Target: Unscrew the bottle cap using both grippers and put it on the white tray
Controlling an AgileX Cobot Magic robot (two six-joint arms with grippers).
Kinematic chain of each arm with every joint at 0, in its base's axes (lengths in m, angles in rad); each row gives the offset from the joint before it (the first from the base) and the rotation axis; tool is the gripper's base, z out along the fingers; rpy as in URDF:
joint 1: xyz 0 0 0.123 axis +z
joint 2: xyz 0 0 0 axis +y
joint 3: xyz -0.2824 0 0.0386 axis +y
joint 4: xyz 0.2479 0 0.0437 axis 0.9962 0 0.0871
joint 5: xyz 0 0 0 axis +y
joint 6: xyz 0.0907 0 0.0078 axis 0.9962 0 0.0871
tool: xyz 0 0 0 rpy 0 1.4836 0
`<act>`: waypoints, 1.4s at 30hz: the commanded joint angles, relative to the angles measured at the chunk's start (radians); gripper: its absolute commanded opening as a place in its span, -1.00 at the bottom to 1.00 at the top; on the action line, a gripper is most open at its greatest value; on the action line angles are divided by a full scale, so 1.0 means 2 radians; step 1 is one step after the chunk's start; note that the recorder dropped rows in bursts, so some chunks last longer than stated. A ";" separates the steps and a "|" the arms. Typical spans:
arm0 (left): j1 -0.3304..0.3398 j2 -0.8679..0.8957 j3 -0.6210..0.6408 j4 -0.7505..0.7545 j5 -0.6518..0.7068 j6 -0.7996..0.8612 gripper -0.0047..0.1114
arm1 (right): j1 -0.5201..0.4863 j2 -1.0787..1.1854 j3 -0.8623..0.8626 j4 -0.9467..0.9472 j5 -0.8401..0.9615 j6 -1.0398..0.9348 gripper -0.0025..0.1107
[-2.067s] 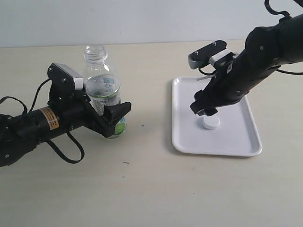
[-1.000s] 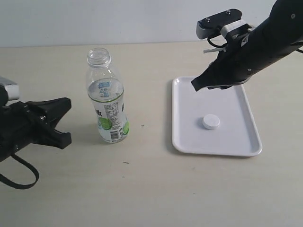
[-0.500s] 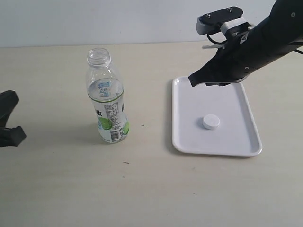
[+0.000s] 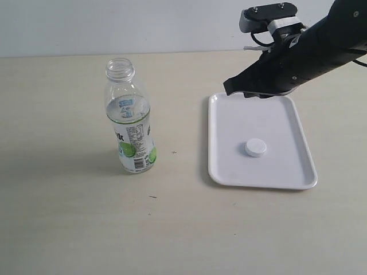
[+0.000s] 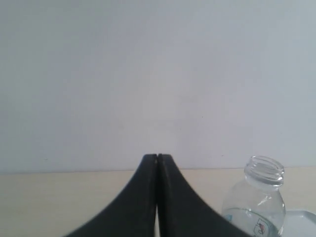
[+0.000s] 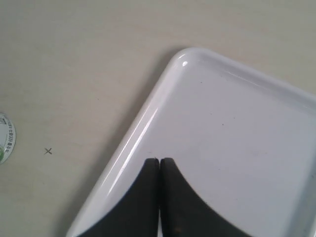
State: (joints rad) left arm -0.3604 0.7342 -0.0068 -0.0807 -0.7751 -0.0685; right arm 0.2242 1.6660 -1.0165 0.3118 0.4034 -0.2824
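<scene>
The clear bottle (image 4: 129, 126) stands upright and uncapped on the table, its open neck (image 5: 265, 170) also showing in the left wrist view. The white bottle cap (image 4: 256, 148) lies on the white tray (image 4: 229, 166), apart from both grippers. My right gripper (image 4: 229, 87) hangs shut and empty above the tray's far left corner (image 6: 185, 58); its tips (image 6: 159, 161) are pressed together. My left gripper (image 5: 157, 157) is shut with nothing in it, well back from the bottle, and is out of the exterior view.
The pale table top (image 4: 86, 229) spreads around bottle and tray. A small dark mark (image 4: 174, 152) sits between them. A plain light wall (image 4: 143, 26) runs behind the table.
The left arm let go of the bottle, drew back leftwards out of the exterior view and shut. The right gripper rose from the cap on the tray and moved toward the tray's far edge.
</scene>
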 commanded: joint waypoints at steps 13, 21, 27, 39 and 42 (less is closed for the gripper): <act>0.001 -0.306 0.003 0.021 0.253 0.034 -0.92 | -0.001 -0.004 0.001 0.001 -0.007 -0.001 -0.96; 0.001 -0.367 0.003 0.021 0.345 0.034 -0.92 | -0.001 -0.004 0.001 0.001 -0.006 -0.001 -0.96; 0.001 -0.367 0.003 0.021 0.374 0.031 -0.92 | -0.001 -0.004 0.001 0.002 -0.008 -0.001 -0.96; 0.001 -0.367 0.003 0.021 0.463 0.000 -0.92 | -0.001 -0.004 0.001 0.002 -0.008 -0.001 -0.96; 0.001 -0.367 0.003 0.021 0.476 -0.017 -0.92 | -0.001 -0.004 0.001 0.002 -0.008 -0.001 -0.96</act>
State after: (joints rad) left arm -0.3604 0.0063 -0.0030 -0.0407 0.1497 -0.0706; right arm 0.2242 1.6660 -1.0165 0.3141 0.3967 -0.2824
